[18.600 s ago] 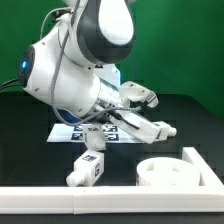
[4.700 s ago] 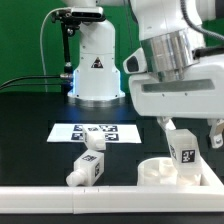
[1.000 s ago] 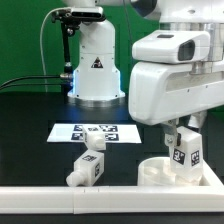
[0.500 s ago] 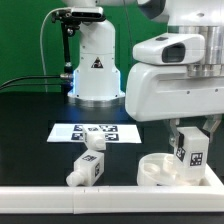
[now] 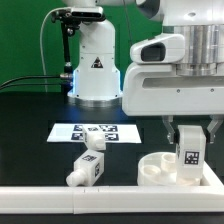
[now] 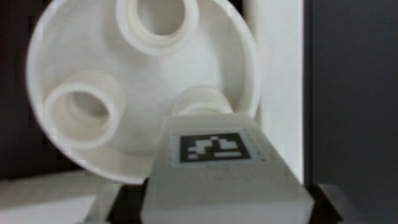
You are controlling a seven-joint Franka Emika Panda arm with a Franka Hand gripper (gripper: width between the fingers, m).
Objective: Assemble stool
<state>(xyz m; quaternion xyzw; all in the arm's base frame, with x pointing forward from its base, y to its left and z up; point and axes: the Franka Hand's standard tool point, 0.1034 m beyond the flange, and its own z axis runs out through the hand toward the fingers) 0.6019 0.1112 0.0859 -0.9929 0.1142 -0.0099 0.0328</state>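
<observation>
One leg (image 5: 189, 163) clamped in the hand (image 5: 190, 145) — over the seat (image 5: 154, 171).

Seat (image 5: 152, 170): plain white. Held leg (image 5: 190, 155): white, with a black-and-white square tag on its face. Loose leg (image 5: 88, 167): white, same tag pattern. Marker board (image 5: 90, 131): white, printed with black tags. Table (image 5: 30, 140): black. Backdrop (image 5: 20, 40): green. Arm (image 5: 165, 85): white. Front rail (image 5: 60, 205): white.
</observation>
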